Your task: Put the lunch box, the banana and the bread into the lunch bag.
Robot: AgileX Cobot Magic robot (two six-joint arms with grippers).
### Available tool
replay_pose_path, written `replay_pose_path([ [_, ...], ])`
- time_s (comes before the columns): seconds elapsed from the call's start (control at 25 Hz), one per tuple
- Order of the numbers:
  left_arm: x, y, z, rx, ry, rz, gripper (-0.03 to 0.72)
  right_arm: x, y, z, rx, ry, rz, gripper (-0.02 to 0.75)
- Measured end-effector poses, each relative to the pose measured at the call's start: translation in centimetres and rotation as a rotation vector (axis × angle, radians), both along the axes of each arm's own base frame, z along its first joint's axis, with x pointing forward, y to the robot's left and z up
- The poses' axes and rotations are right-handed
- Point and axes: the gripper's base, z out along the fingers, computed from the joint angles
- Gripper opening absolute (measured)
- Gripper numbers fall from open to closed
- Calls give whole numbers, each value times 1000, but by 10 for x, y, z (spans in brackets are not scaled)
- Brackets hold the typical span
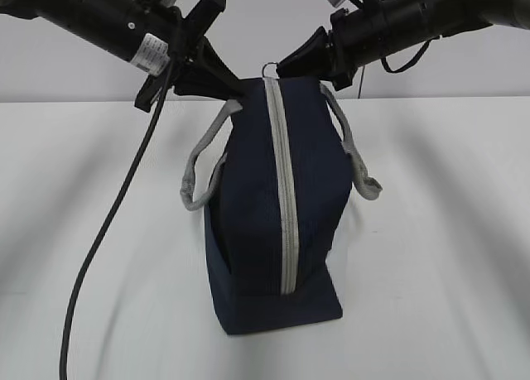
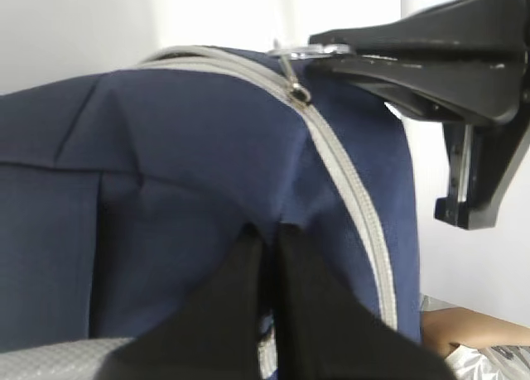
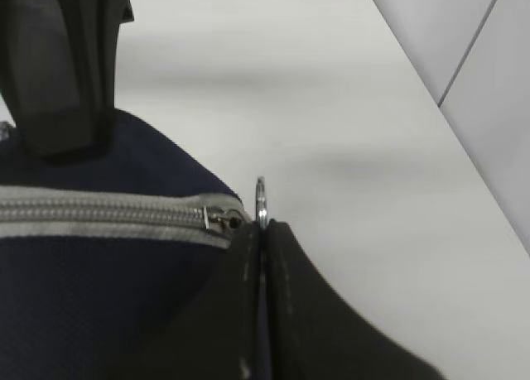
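Observation:
The navy lunch bag (image 1: 265, 214) stands upright on the white table (image 1: 439, 256), its grey zipper strip (image 1: 284, 198) closed over the top. My left gripper (image 1: 236, 86) is shut on a pinch of the bag's fabric (image 2: 190, 165) at the top far end, as the left wrist view (image 2: 267, 231) shows. My right gripper (image 1: 286, 68) is shut on the metal ring pull (image 3: 261, 199) at the zipper's far end, as the right wrist view (image 3: 263, 225) shows. The ring also shows in the left wrist view (image 2: 290, 53). The lunch box and the banana are out of view.
Two grey webbing handles (image 1: 203, 161) (image 1: 356, 152) hang down either side of the bag. A golden-brown rounded thing (image 2: 460, 330) beside something silvery shows past the bag in the left wrist view; I cannot tell what it is. A black cable (image 1: 108, 223) hangs from the left arm.

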Motion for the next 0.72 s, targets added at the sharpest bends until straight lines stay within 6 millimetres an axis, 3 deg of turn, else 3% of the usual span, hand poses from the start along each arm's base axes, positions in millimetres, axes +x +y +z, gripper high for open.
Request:
replay_pose_path([
  [0.72, 1, 6, -1, 22, -4, -1, 8, 18, 0, -12, 26, -159, 65, 0],
])
